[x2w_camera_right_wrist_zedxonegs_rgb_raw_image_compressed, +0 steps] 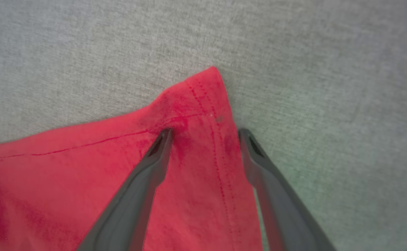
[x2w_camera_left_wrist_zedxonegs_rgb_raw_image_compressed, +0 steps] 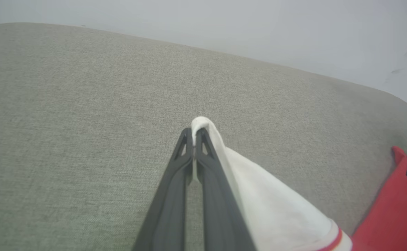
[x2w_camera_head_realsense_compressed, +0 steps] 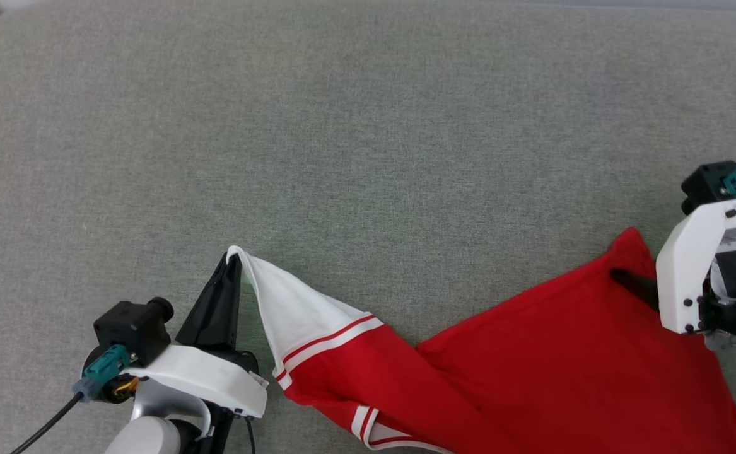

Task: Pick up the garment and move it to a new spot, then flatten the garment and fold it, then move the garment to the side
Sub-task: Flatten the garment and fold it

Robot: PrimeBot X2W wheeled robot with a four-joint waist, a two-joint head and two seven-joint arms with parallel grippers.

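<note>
Clearly the weak point is the left gripper (x2w_camera_head_realsense_compressed: 234,257): its jaws are pressed together on nothing more than the very tip of the white sleeve (x2w_camera_head_realsense_compressed: 286,309), held up off the grey cushion (x2w_camera_head_realsense_compressed: 368,126). The garment (x2w_camera_head_realsense_compressed: 531,353) trails from that pinch along the cushion's near edge, twisted and doubled over itself, with its red body spread toward the cushion's near right part. So little cloth sits between the fingers that, in my judgement, a firm pull could draw the sleeve out, and the shirt would drop back onto the cushion in a heap.

The right gripper (x2w_camera_right_wrist_zedxonegs_rgb_raw_image_compressed: 205,134) has its jaws spread wide, grasping nothing, fingertips set either side of the red hem corner (x2w_camera_right_wrist_zedxonegs_rgb_raw_image_compressed: 206,90), which lies flat on the cushion. One finger rests on the cloth; the other sits right at the fabric's edge, partly over bare cushion. Closing from here might catch only a thin strip of hem. If the left arm lifts before the right has a hold, the shirt would likely hang from one sleeve and bunch further, making flattening harder.
</note>
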